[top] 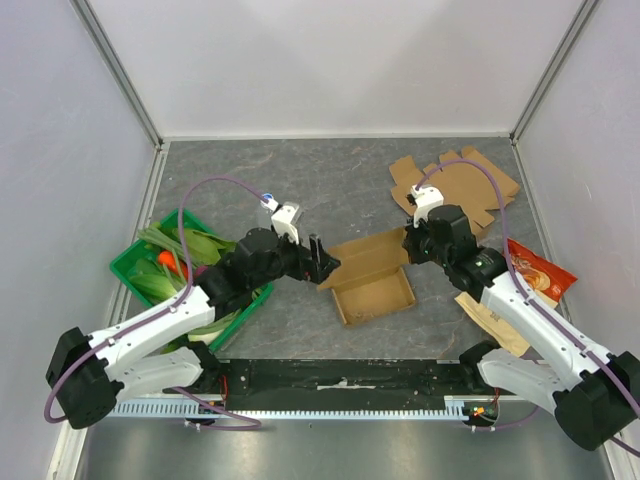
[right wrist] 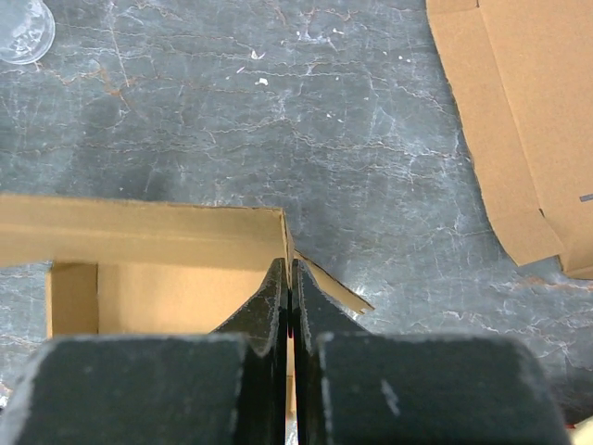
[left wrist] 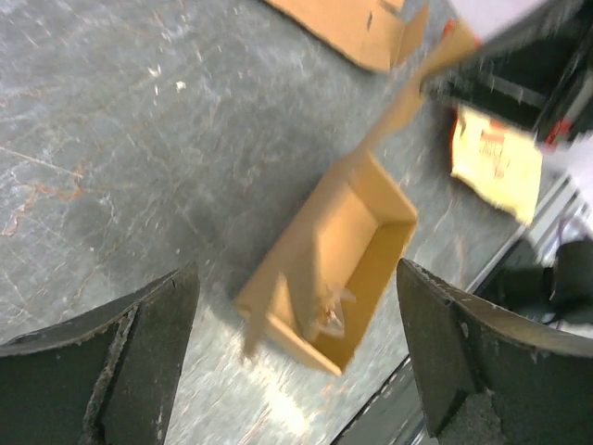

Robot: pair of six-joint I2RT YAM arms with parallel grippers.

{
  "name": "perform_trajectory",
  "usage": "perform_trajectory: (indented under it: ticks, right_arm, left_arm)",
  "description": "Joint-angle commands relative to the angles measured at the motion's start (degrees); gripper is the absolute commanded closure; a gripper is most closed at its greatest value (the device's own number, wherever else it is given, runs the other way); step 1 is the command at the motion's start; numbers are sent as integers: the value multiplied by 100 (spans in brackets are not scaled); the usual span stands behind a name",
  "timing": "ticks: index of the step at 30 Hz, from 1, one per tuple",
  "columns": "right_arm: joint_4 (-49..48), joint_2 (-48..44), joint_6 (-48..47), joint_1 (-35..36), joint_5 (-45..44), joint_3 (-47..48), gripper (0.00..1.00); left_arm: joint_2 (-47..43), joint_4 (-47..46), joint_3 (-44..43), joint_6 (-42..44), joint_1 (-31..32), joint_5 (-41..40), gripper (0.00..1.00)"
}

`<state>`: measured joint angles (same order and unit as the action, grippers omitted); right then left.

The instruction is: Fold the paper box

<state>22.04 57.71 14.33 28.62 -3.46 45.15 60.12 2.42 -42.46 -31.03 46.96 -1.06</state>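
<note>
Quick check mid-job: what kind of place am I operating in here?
Probably an enclosed lab test cell: white panel walls on aluminium framing, a grey tabletop, and staged props, a green basket and the paper box.

Grey table (top: pixel 250 185): paper box (top: pixel 372 290), basket (top: pixel 120 268), cardboard (top: pixel 468 185)

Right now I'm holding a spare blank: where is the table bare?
Bare: far-left tabletop, between the green basket and the flat cardboard blanks. Crowded: the middle around the paper box, and the right side by the snack packet.

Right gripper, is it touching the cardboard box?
Touching. The right wrist view shows the right gripper shut on a wall of the cardboard box, at its corner.
</note>
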Motion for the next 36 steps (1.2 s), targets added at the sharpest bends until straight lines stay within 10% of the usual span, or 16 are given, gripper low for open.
perform_trajectory:
  ticks: [1, 11, 16, 22, 36]
  right_arm:
    - [54, 126, 35, -76, 303, 415, 100]
    - [116, 284, -105, -111, 329, 618, 100]
    - [248, 267, -316, -102, 548, 688, 100]
    - [353, 144, -563, -138, 1459, 618, 100]
    - [880, -735, -474, -137, 2025, 363, 100]
  left_arm:
    - [-387, -795, 544, 1300, 6, 1089, 8]
    - [395, 196, 10, 1046, 50, -419, 25]
    - [369, 514, -333, 1265, -115, -545, 0]
    - [1045, 848, -799, 1705, -627, 826, 5]
    - [484, 908, -658, 2777, -635, -88, 1]
